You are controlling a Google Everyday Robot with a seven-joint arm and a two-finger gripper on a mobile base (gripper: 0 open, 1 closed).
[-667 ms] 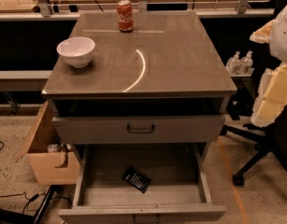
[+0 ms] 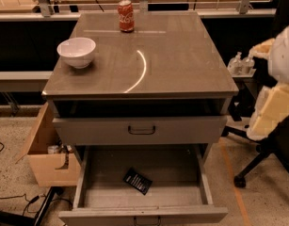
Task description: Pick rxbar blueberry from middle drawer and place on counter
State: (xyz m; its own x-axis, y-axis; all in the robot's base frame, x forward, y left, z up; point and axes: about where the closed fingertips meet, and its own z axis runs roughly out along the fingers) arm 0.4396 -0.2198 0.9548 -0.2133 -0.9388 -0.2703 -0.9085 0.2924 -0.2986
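A cardboard box sits on the floor at the cabinet's 9 o'clock. On the counter a white bowl stands toward 10 o'clock and a red can stands upright at 12 o'clock, near the back edge. The two are well apart.

Below the counter, a drawer front with a black loop handle is pulled out only slightly. Under it the middle drawer is pulled far out, so its floor is in plain sight. The bar lies flat and skewed on that floor, left of the middle, toward 6 o'clock, with nothing touching it.

At 3 o'clock, off the cabinet's right side and about level with the counter edge, the pale gripper hangs well apart from the bar. It is spread wide open, and it carries nothing that can be seen.

As I judge it, only the opening of the drawer is done. Reaching down into the drawer, taking hold of the bar, lifting it out and setting it on the counter are all left to do.
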